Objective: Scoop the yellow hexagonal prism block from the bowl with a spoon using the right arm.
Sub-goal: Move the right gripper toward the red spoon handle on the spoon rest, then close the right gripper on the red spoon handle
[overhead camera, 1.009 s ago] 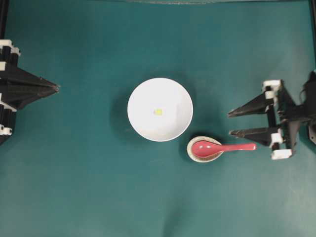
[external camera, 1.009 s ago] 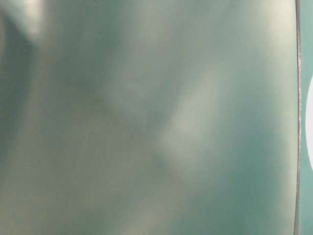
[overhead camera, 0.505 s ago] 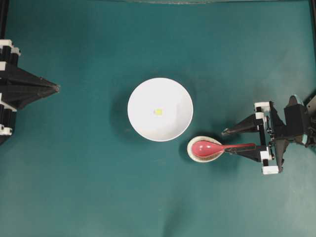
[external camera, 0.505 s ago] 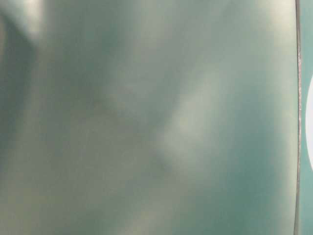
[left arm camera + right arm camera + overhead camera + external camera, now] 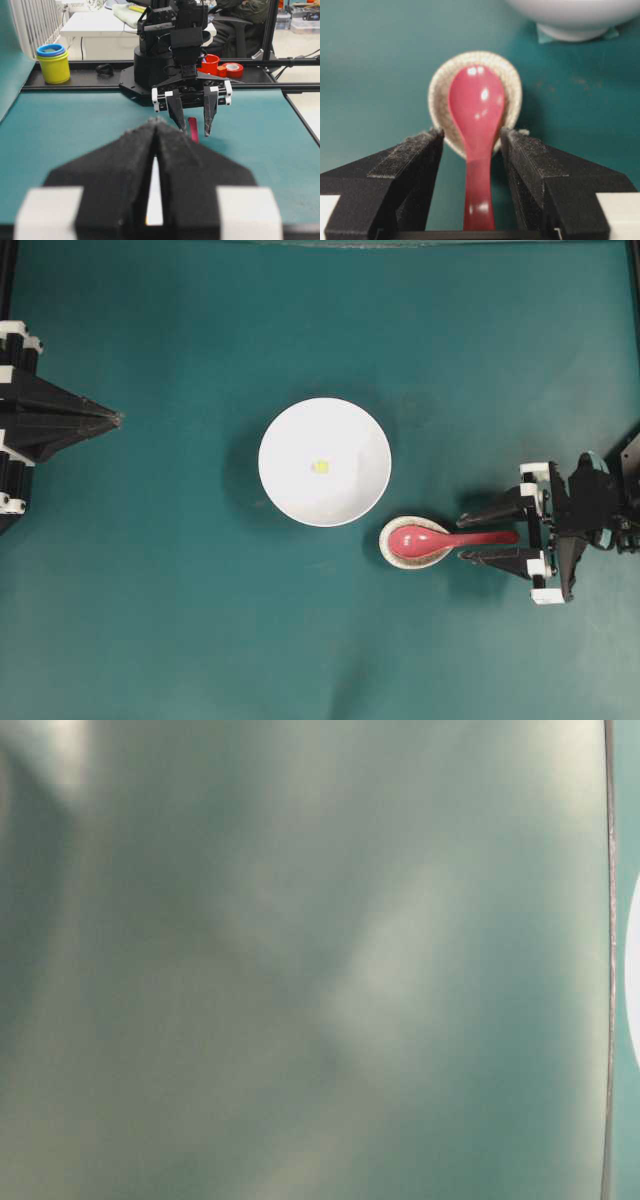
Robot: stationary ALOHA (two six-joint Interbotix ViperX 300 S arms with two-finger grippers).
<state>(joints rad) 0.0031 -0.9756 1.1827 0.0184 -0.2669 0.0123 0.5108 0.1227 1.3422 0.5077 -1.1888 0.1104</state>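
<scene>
Yellow block point(image 5: 320, 466) in white bowl point(image 5: 290, 430)

My spoon point(image 5: 476, 122) looks glossy and smooth — my finger pads point(image 5: 407, 165) matt, grainy black foam; the dish point(image 5: 440, 90) speckled, rough.

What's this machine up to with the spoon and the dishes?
The right gripper has its open fingers on either side of the red spoon handle, not yet closed on it. The spoon's scoop rests in a small speckled dish. A tiny yellow block sits in the white bowl. The left gripper stays shut, far off.
</scene>
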